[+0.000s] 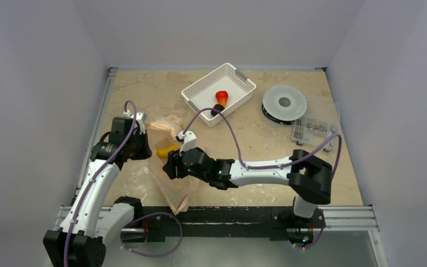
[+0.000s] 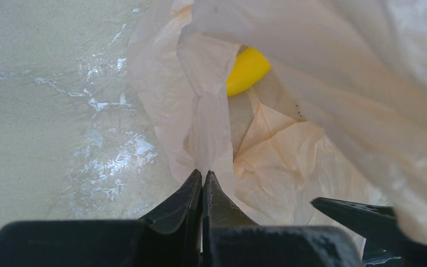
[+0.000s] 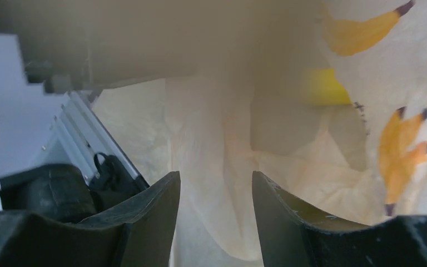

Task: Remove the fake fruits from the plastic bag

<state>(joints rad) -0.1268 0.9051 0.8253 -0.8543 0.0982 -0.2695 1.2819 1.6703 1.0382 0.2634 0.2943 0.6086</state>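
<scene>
- The left hand (image 2: 202, 178) was at the left side of the beige, marble-patterned counter (image 1: 267, 146). Its fingers were pressed together and clamped on a fold of the plastic bag (image 1: 175, 189).
- The pale-orange, translucent bag lay crumpled on the counter between the two arms. Its mouth was raised towards the far side, and its body trailed back to the near edge.
- A yellow fake fruit (image 1: 167, 150) lay at the bag's opening, partly covered by the film. The left wrist view showed it as a rounded yellow shape behind a hanging fold.
- The right hand (image 3: 216, 178) reached in from the right, up against the bag and just beside the yellow piece. Its fingers stood apart, with bag film filling the gap between them. Whether they touched the film could not be told.
- Printed banana marks (image 3: 367, 33) showed on the bag wall in the right wrist view, and the yellow fruit was a blur behind the film.
- A white perforated basket (image 1: 205, 97) sat at the far centre of the counter, well apart from the bag.
- A red-orange fake fruit (image 1: 222, 96) lay inside the basket, with a dark piece (image 1: 218, 108) just beside it on the near side.
- A grey spool (image 1: 284, 103) lay flat to the right of the basket.
- A clear box of small parts (image 1: 314, 127) sat at the spool's near right.
</scene>
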